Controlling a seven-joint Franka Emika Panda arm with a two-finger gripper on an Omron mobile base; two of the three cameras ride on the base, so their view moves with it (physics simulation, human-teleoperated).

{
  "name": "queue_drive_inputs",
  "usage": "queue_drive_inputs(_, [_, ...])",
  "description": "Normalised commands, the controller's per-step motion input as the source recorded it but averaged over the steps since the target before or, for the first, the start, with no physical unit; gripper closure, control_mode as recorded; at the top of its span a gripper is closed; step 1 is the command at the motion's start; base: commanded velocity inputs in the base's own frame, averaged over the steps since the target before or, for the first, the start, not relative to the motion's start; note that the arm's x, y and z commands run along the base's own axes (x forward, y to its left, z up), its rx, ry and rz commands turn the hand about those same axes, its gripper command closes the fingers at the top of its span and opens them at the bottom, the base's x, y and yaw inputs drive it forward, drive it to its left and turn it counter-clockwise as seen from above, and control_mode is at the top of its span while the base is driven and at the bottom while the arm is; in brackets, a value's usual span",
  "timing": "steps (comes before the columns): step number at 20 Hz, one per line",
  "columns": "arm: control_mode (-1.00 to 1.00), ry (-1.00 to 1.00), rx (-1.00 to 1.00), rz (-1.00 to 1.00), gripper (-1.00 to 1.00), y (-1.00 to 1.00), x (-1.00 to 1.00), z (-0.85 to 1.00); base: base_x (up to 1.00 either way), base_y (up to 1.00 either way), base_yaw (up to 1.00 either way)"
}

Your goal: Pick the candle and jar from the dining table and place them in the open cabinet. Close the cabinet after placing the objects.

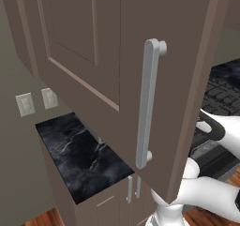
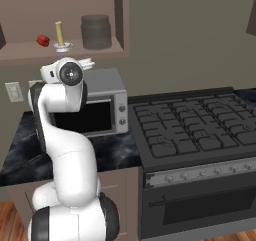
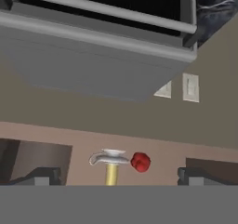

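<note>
Flanking a black stove [image 2: 200,130], veined black counter [image 1: 79,154] meets beige wall [image 2: 200,40].

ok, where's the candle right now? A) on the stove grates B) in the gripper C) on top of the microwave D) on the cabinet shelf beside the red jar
D: the right base view shows the candle standing on the open cabinet shelf, with the jar just to its left; the gripper is open and empty.

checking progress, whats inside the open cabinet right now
On the cabinet shelf stand the jar, the candle beside it, and a dark round canister. The robot's arm covers part of the shelf front.
</note>
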Motion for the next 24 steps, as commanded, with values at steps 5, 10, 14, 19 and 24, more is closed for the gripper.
queue_drive_inputs(5, [-1.0,0.0,0.0,0.01,-1.0,-0.09,-0.24,-0.43,0.0,0.0,0.0])
queue_drive_inputs(10, [-1.0,0.0,0.0,0.0,-1.0,0.0,-0.37,-0.43,0.0,0.0,0.0])
queue_drive_inputs(14, [-1.0,0.0,0.0,0.0,-1.0,0.0,-0.23,-0.43,0.0,0.0,0.0])
queue_drive_inputs(19, [-1.0,0.0,0.0,0.0,-1.0,-0.01,-0.27,-0.37,0.0,0.0,0.0])
queue_drive_inputs(24, [-1.0,0.0,0.0,0.05,-1.0,-0.18,-0.55,-0.07,0.0,0.0,0.0])
